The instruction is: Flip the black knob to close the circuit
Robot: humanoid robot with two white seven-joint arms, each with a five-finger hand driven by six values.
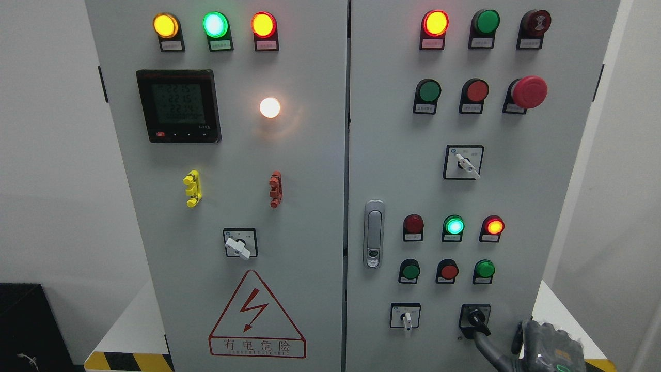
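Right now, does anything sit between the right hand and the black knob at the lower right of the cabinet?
Nothing visible does. The right hand is at the bottom right corner, and one dark finger already reaches up to the black knob on the right door. The white selector stands off to the knob's left, clear of the path.

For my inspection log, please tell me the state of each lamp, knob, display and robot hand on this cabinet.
Top left three lamps: all lit.
White lamp: lit.
Meter display: on, digits unreadable.
Right door top red lamp: lit.
Lower lamp row: green and right red lit, left red dark.
Black knob: pointing lower right.
Right robot hand: one finger touching the black knob.
Left robot hand: not in view.
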